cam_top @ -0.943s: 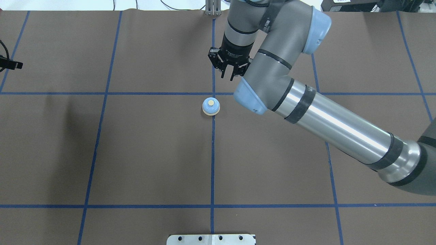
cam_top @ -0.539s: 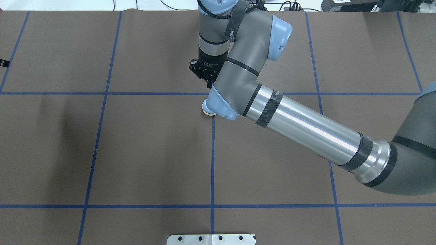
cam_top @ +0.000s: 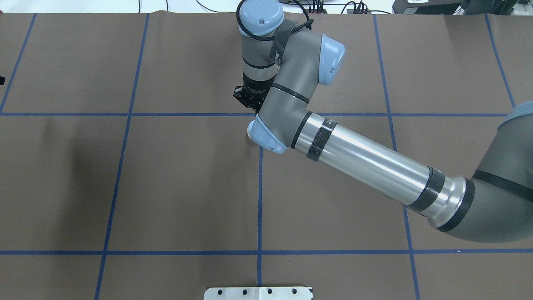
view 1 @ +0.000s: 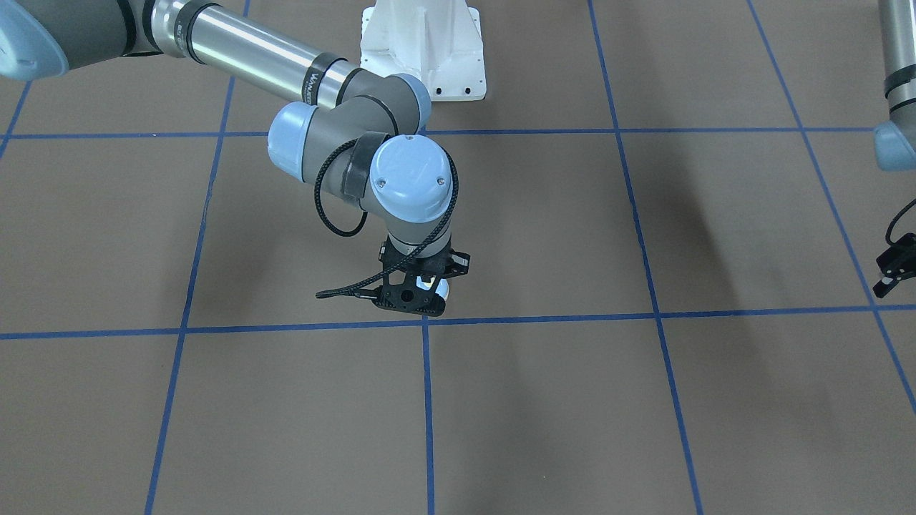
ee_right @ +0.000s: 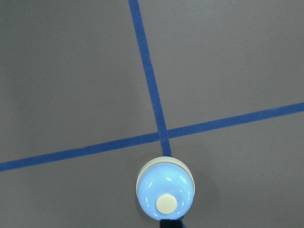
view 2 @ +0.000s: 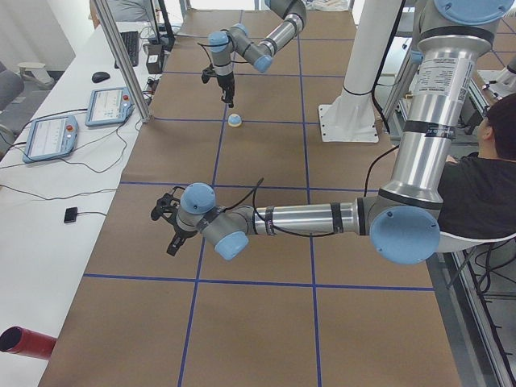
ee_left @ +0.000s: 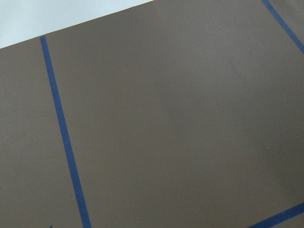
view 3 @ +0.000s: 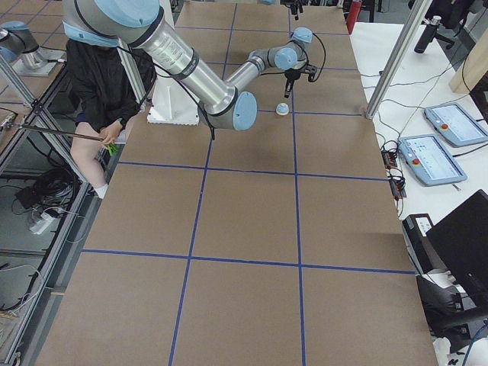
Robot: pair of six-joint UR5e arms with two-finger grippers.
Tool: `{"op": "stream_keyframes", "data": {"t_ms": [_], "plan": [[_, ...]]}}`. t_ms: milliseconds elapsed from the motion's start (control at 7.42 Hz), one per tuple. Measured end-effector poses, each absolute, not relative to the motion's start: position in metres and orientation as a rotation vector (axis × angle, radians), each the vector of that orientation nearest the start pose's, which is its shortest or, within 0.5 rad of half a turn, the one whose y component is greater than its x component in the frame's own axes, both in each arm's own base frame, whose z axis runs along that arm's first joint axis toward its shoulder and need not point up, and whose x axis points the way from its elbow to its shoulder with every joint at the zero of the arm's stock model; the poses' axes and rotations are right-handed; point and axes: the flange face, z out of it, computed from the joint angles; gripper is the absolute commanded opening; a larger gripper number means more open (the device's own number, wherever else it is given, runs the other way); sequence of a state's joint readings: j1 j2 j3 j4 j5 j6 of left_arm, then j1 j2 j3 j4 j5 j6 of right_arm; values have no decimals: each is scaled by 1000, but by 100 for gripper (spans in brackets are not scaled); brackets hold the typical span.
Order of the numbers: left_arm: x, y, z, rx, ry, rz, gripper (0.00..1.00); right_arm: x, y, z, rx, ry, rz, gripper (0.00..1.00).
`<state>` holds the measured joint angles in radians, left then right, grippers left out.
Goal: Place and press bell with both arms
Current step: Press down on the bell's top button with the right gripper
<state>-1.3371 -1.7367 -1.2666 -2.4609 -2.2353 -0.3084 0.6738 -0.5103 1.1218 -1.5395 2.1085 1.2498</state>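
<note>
— Far left, over the table [cam_top: 166,187]: left gripper [view 1: 896,268]. Open or shut? Open.
— Middle?
— Bell [ee_right: 165,195], already set down, upright on a blue line [ee_right: 147,71] by the crossing. Shiny blue dome, cream button, cream rim.
— Pressed?
— Probably not yet. Right gripper [ee_right: 172,222]: pinched shut, just above. Pressing left to do.

The overhead view looks forward and steeply down on the bench [cam_top: 166,187] from behind the robot. The front-facing view looks back from across it, with the white pedestal [view 1: 422,43] at its top. Two side views look along the bench from either end, farther off. The right wrist view sits close above the bell [ee_right: 165,190], which both side views share. The left wrist view shows only bench surface, close up.
</note>
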Motion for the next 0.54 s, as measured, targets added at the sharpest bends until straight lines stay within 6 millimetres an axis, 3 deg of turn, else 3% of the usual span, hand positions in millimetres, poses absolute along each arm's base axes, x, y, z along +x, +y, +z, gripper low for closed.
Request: {"op": "stream_keyframes", "data": {"t_ms": [539], "plan": [[65,-584,627,526,799,179,100,-604,-573,162,-155,-807,144,0]]}}
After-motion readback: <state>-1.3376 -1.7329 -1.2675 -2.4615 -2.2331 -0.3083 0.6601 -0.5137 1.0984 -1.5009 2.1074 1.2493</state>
